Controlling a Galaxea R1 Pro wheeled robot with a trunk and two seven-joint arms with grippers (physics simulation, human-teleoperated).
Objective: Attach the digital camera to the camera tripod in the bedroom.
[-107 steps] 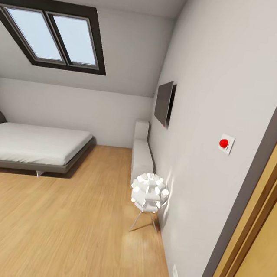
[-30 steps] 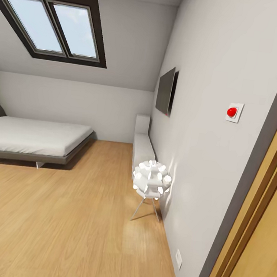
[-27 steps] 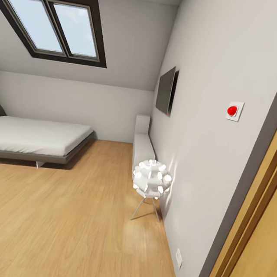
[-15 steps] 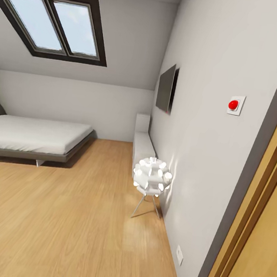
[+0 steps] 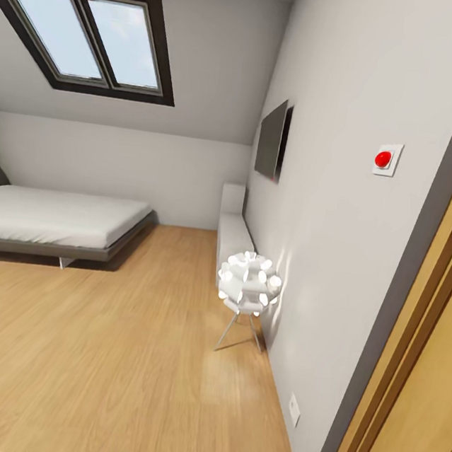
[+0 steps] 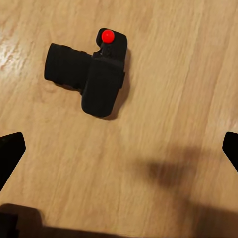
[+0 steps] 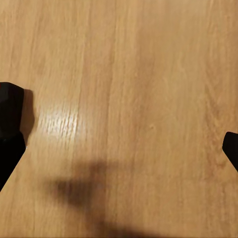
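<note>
Left wrist view: digital camera [image 6: 94, 74] on wood floor [image 6: 163, 74], beyond spread, empty left tool [image 6: 119, 148], fingertips [image 6: 10, 151] cropped.

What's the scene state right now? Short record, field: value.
room: bedroom, wood plank floor, grey bed at far left, skylight window above
right wall: dark flat panel, red button, wooden door frame nearest
floor lamp: white spiky globe on thin legs, beside the right wall
digital camera: lying on the floor, lens to the side, red button visible, ungrasped
left gripper: fingers wide apart, above the camera, empty
right gripper: fingers wide apart over bare floor, empty
</note>
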